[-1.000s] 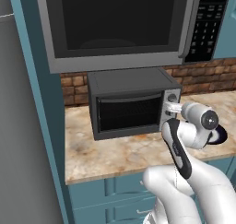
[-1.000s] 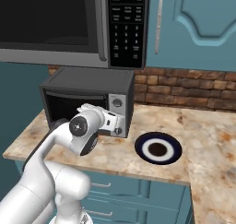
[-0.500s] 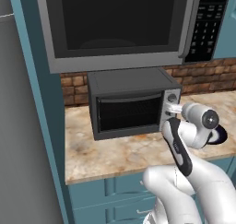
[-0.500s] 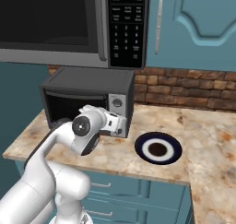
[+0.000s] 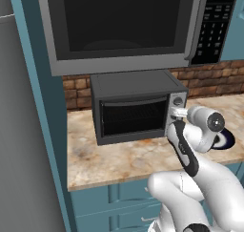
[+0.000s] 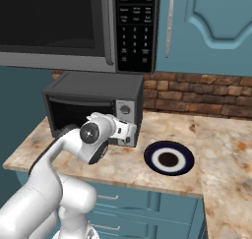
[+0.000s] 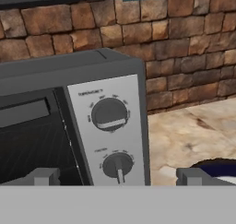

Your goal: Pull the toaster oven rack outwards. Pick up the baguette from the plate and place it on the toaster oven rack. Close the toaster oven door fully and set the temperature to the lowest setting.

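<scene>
The gripper [image 7: 118, 174] is held with its jaws spread wide and empty, its two fingertips [image 7: 44, 176] seen on either side of the silver knob panel [image 7: 108, 131] of the toaster oven [image 5: 136, 107]. The oven, a dark grey box, is set on the speckled counter [image 5: 119, 159] against the brick wall [image 7: 184, 43], beneath the microwave [image 5: 124, 26]. Its toaster oven door [image 5: 132, 116] is seen upright and shut. A dark-rimmed plate [image 6: 169, 158] is found just to the right of the oven.
</scene>
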